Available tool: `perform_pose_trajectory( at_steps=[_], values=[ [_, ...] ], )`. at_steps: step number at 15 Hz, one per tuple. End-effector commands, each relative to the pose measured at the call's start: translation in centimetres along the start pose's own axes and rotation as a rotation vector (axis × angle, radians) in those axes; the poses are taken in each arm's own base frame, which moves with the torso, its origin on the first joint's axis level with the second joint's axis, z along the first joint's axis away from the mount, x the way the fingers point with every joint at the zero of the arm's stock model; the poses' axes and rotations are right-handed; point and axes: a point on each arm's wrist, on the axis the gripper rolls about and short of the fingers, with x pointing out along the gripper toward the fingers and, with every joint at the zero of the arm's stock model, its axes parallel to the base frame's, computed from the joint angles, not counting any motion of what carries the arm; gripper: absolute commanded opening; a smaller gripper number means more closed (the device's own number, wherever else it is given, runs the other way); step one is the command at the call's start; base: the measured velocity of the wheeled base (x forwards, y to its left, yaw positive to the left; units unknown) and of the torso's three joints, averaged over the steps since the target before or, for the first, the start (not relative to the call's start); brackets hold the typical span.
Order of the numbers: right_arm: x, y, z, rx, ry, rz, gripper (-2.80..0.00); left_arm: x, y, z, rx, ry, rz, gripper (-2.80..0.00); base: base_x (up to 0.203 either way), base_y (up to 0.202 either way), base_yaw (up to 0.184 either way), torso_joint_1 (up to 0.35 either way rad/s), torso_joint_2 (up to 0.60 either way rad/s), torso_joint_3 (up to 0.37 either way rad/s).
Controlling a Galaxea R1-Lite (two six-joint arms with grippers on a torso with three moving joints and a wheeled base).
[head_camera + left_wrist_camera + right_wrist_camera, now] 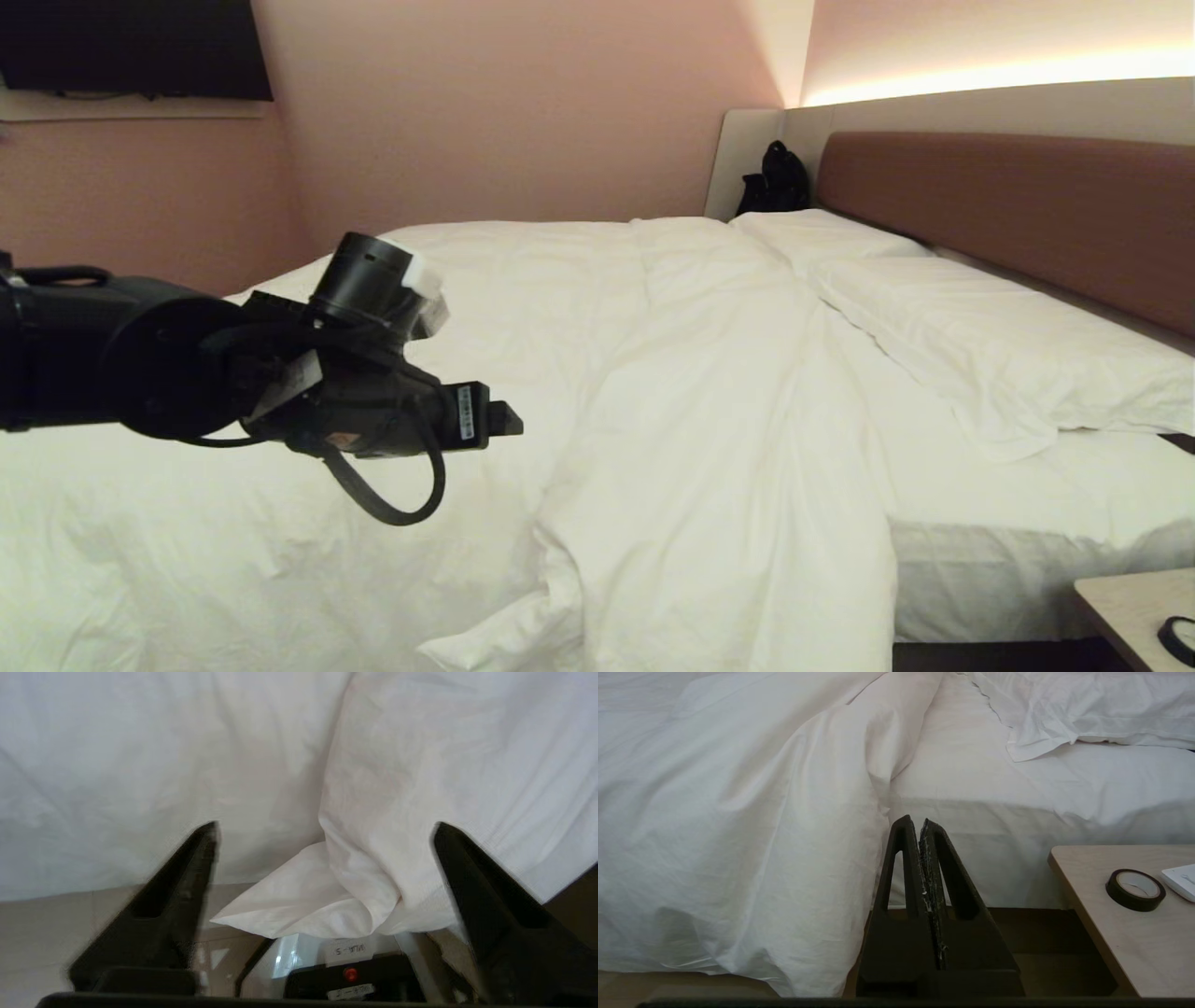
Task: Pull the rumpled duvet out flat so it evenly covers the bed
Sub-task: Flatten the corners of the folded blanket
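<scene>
The duvet (709, 392) lies wrinkled over the bed (990, 579), bunched in a long ridge down the middle. Its near edge hangs over the side, and bare sheet shows beside the two pillows (980, 336). My left gripper (495, 420) hovers above the duvet's near left part. In the left wrist view the left gripper (324, 828) is open wide, and a hanging corner of the duvet (299, 905) shows beyond the gap, untouched. My right gripper (920, 823) is shut and empty, low beside the bed's edge, next to the draped duvet (738, 835).
A wooden bedside table (1134, 607) stands at the near right with a roll of dark tape (1135, 889) on it. A black bag (775, 177) sits at the far corner by the headboard (1008, 205). A screen (131, 47) hangs on the left wall.
</scene>
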Motion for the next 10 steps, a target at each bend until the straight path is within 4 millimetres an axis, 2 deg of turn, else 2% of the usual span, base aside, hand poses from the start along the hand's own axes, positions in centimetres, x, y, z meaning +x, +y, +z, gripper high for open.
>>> perform_pose_trajectory(
  at_steps=[1, 6, 10],
  values=[
    [0.0, 0.0, 0.0, 0.000, 0.000, 0.001, -2.80, -0.1, 1.8, 0.7, -0.015, 0.008, -0.028, -2.80, 0.000, 0.000, 0.000, 0.000, 0.00, 0.000],
    [0.0, 0.0, 0.0, 0.000, 0.000, 0.001, -2.80, -0.3, 5.4, 1.7, 0.015, -0.015, -0.113, -2.80, 0.000, 0.000, 0.000, 0.000, 0.00, 0.000],
    [0.0, 0.0, 0.0, 0.000, 0.000, 0.001, -2.80, -1.5, 8.4, 1.7, 0.074, -0.062, -0.244, -2.80, 0.000, 0.000, 0.000, 0.000, 0.00, 0.000]
  ],
)
